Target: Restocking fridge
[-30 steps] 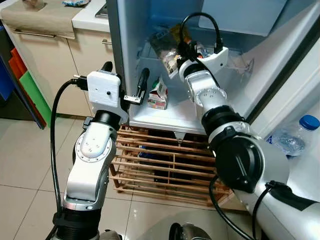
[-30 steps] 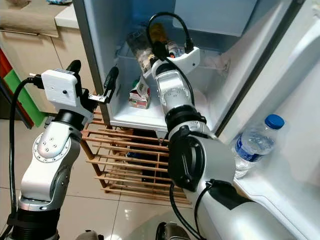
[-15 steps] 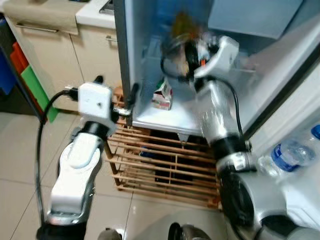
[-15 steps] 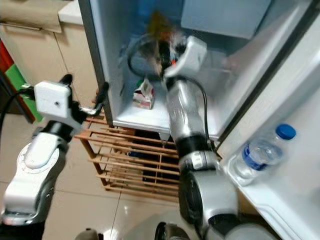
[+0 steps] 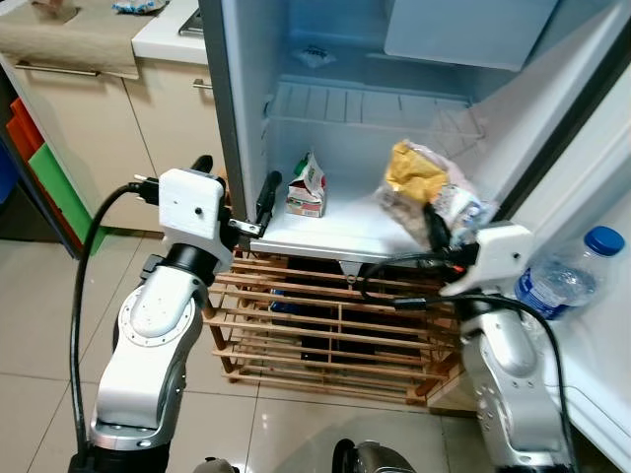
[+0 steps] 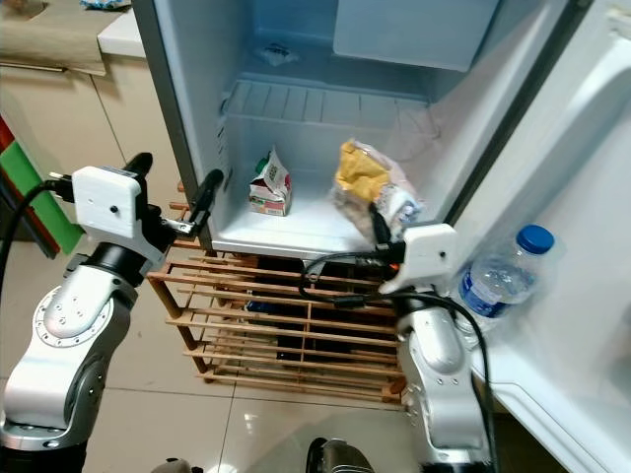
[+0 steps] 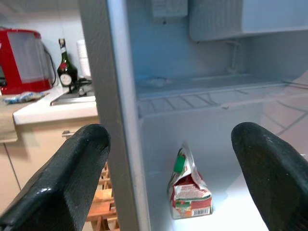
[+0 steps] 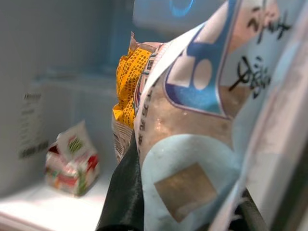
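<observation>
I see the white fridge floor (image 5: 325, 232) carrying a small carton (image 5: 307, 187) standing upright at its left, with a snack bag (image 5: 422, 192) at its right.

Right gripper (image 5: 441, 225) and its snack bag (image 5: 422, 187) now moved from deep in the fridge to its front edge.

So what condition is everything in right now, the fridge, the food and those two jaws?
Fridge: door open.
Carton: upright on the fridge floor, top pinched open.
Snack bag: held at the fridge's right front.
Water bottle: capped, in the door shelf.
Left gripper: jaws open.
Right gripper: shut on the snack bag.
</observation>
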